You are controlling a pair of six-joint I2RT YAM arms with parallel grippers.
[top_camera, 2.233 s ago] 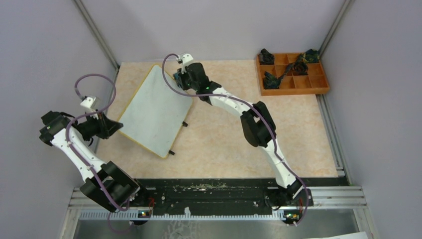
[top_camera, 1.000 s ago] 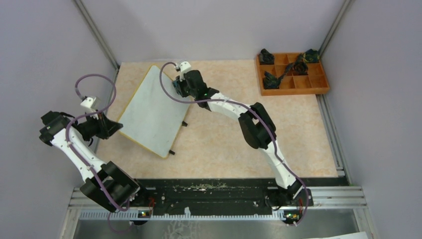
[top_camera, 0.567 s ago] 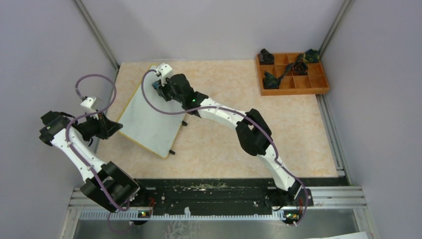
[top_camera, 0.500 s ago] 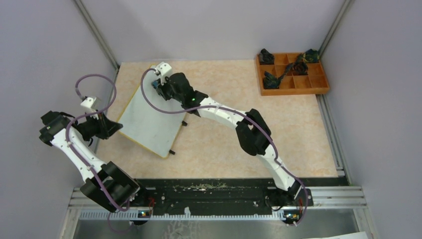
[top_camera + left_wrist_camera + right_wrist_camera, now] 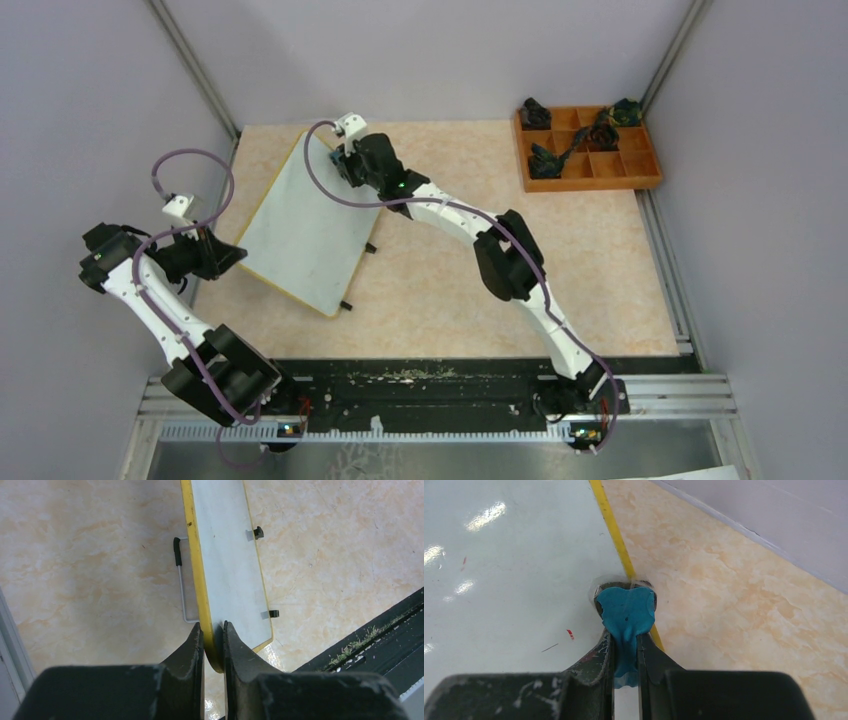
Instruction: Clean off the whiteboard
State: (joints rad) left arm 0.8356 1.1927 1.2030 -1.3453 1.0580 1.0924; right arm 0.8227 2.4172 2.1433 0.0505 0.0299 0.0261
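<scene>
Right tool (image 5: 624, 641) returned to whiteboard (image 5: 514, 555) edge; tray (image 5: 600, 184) well apart.

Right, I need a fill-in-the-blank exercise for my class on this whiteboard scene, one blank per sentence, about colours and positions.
1. The left gripper is shut on the whiteboard at its ___ edge.
2. The wiper held in the right gripper is ___ in colour.
3. The small marks left on the whiteboard are ___.
4. In the top view, the tray sits at the far ___ corner of the table.

Missing words: yellow; blue; red; right.
</scene>
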